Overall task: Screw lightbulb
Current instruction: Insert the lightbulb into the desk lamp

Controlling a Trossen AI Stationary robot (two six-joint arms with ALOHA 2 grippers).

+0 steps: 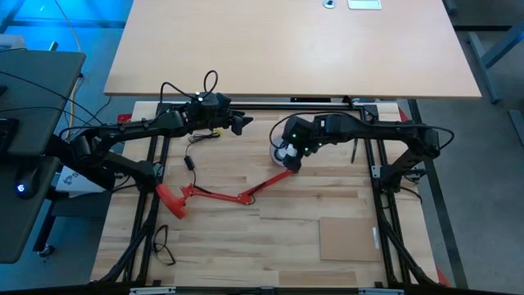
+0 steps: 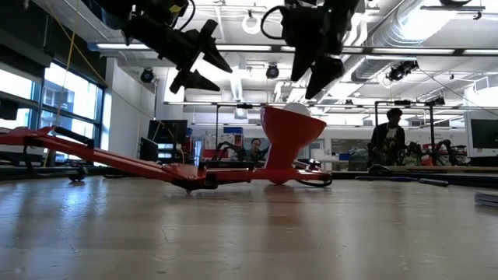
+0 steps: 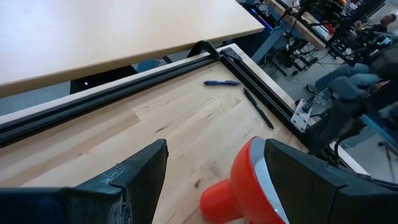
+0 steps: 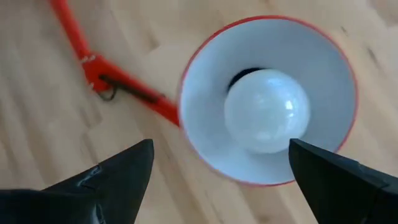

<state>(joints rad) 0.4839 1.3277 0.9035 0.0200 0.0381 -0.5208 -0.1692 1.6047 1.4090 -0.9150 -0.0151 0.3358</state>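
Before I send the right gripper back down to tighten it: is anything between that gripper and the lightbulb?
Nothing visible. The right gripper hangs open above the red lamp shade, and the lightbulb sits uncovered in it.

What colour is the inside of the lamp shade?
White inside the red metal lamp shade, around the round white lightbulb; clearest in the right wrist view.

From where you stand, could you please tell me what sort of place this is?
Probably a robotics lab or workshop: exposed ceiling ducts, benches with equipment where a person works, and a wooden table holding a red lamp.
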